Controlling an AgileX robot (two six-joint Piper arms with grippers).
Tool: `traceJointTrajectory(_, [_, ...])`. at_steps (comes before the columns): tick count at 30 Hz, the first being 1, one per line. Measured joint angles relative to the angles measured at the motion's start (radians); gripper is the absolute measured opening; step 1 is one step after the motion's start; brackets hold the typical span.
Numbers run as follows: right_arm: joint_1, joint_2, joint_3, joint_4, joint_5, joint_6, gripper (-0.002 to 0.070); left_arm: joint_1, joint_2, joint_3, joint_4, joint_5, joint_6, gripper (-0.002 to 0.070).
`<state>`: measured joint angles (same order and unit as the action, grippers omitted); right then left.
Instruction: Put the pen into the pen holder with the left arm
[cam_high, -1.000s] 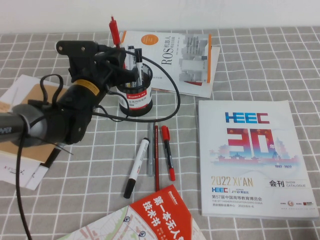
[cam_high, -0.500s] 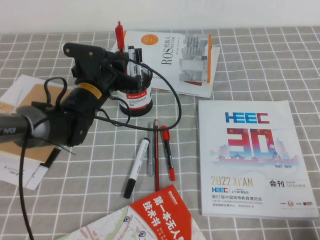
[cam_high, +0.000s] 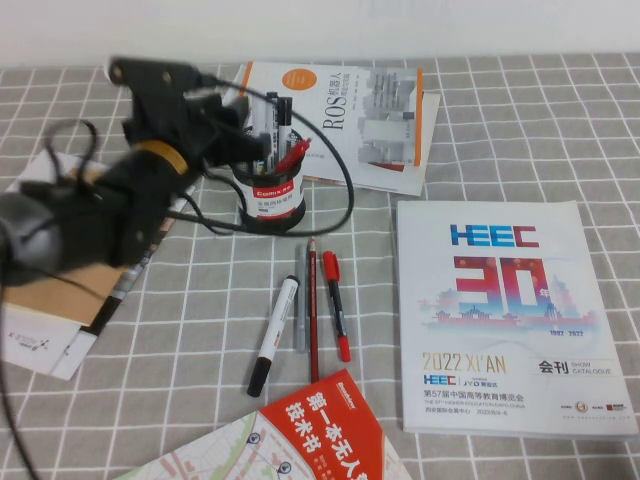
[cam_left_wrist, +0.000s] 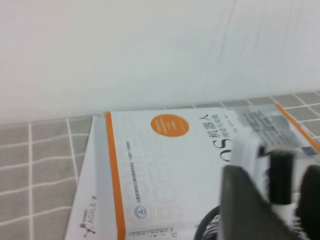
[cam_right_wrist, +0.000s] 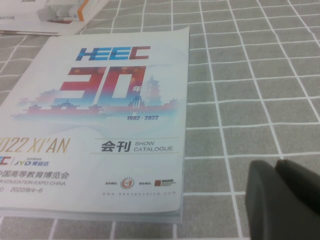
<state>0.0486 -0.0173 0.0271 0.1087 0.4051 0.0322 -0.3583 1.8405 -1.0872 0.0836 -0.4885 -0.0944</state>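
Observation:
The red pen stands tilted inside the black mesh pen holder, its upper end leaning over the rim to the right. A white marker with a black cap also stands in the holder and shows in the left wrist view. My left gripper is open and empty just left of the holder's top, blurred by motion; in the left wrist view its fingers flank the marker without touching it. My right gripper is shut and empty over the checked cloth, out of the high view.
In front of the holder lie a white marker, a grey pen, a thin red pencil and a red-black pen. The ROS book lies behind, the HEEC catalogue right, a red booklet front, papers left.
The left gripper held the red pen upright above the holder; it has let go, the pen has dropped into the holder, and the arm has barely moved.

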Motion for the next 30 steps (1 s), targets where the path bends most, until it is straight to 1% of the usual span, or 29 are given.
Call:
traceJointTrajectory(4, [0.000,0.000,0.000,0.000,0.000,0.000,-0.0013,0.000,-0.143,0.000,0.034,0.180,-0.002,0.0064])
traceJointTrajectory(5, [0.000,0.000,0.000,0.000,0.000,0.000,-0.0013,-0.002,-0.184,0.000,0.042,0.222,-0.002,0.0041])
traceJointTrajectory(7, [0.000,0.000,0.000,0.000,0.000,0.000,-0.0013,-0.002,-0.255,0.000,0.056,0.296,-0.002,0.0018])
traceJointTrajectory(14, [0.000,0.000,0.000,0.000,0.000,0.000,-0.0013,-0.017,-0.501,0.000,0.066,0.593,0.000,0.0000])
traceJointTrajectory(16, [0.000,0.000,0.000,0.000,0.000,0.000,-0.0013,-0.024,-0.562,0.017,0.067,0.649,0.008,0.0000])
traceJointTrajectory(21, [0.000,0.000,0.000,0.002,0.002,0.000,-0.0013,-0.041,-0.756,0.149,0.058,0.678,0.006,-0.0001])
traceJointTrajectory(26, [0.000,0.000,0.000,0.003,0.002,0.000,-0.0013,-0.044,-0.985,0.362,0.016,0.694,-0.013,-0.0002])
traceJointTrajectory(30, [0.000,0.000,0.000,0.004,0.002,0.000,-0.0013,-0.044,-1.160,0.494,-0.034,0.786,-0.015,-0.0002])
